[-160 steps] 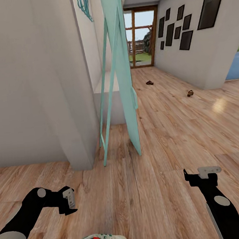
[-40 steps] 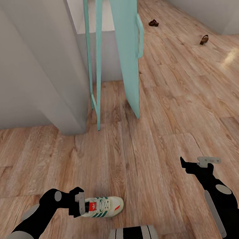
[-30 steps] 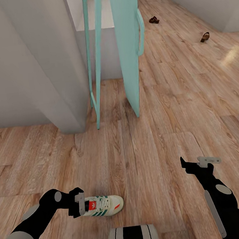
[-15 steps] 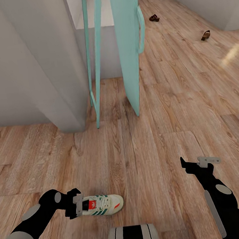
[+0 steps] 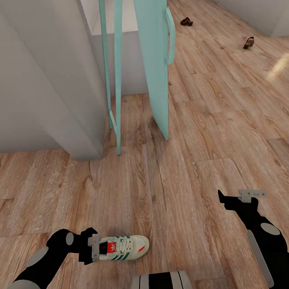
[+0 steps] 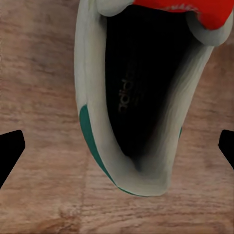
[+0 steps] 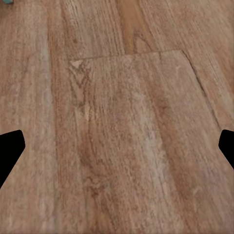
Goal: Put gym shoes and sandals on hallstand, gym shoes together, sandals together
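Observation:
One white gym shoe (image 5: 125, 247) with green stripes and a red tongue lies on the corridor floor (image 5: 186, 157) just ahead of my base. My left gripper (image 5: 96, 250) is open at its heel. In the left wrist view the shoe's heel opening (image 6: 136, 97) sits between the two spread fingertips (image 6: 9, 151), which do not touch it. My right gripper (image 5: 240, 196) hovers open over bare planks (image 7: 122, 122). Two brown sandals (image 5: 186, 21) (image 5: 248, 42) lie apart far down the corridor. The hallstand is out of view.
A teal leaning panel with a frame (image 5: 155, 58) stands on the floor ahead. A grey wall corner (image 5: 65, 81) juts out at the left. A low white block (image 5: 112, 18) sits behind the teal frame. My base (image 5: 161, 288) shows at the lower edge.
Over the last second my left gripper has stayed still at the shoe's heel. The shoe and the right arm have stayed put.

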You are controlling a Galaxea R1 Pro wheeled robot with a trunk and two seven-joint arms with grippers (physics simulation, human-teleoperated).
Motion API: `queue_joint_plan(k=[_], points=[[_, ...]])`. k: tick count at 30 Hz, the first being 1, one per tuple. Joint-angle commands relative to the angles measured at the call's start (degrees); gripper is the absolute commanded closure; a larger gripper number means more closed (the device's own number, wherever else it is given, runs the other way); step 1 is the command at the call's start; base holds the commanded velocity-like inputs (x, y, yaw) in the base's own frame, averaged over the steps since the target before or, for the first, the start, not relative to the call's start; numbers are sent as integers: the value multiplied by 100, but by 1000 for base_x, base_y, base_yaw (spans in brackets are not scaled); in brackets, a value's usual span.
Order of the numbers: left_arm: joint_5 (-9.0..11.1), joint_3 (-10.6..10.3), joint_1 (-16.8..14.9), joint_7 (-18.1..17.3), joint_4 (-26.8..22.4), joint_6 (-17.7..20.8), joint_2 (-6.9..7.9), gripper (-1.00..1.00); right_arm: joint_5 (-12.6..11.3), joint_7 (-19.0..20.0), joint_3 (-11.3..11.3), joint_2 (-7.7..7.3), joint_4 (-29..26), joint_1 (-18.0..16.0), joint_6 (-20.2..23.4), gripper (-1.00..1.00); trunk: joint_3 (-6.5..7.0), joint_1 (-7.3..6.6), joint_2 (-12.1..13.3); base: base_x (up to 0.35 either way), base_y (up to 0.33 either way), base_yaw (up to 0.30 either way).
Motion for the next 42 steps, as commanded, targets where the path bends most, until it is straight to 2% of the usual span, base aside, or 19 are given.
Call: queue_joint_plan(k=[1,9,16,26,36,42], points=[[-27,-7,-2,-11,-9,-10,4,-100,5,5,-2,0,-7,-2,34,-100,-4,-1,-2,0,0,0],[-32,15,-2,23,-58,-11,4,-100,5,5,1,0,-8,-2,35,-100,-37,-1,-2,0,0,0],[-26,-9,-3,245,-78,-22,-3,-100,5,5,4,0,-6,-2,36,-100,-54,-1,-2,0,0,0],[-8,-21,-2,286,-55,-27,-13,-100,5,5,7,0,-5,-2,36,-100,-56,-1,-2,0,0,0],[-23,-31,-2,289,-31,-36,-201,-100,5,5,1,0,-5,-2,36,-100,-56,-1,-2,0,0,0],[-38,-33,-4,289,-28,-36,-249,-100,5,5,3,0,-6,-2,36,-100,-56,-1,-2,0,0,0]])
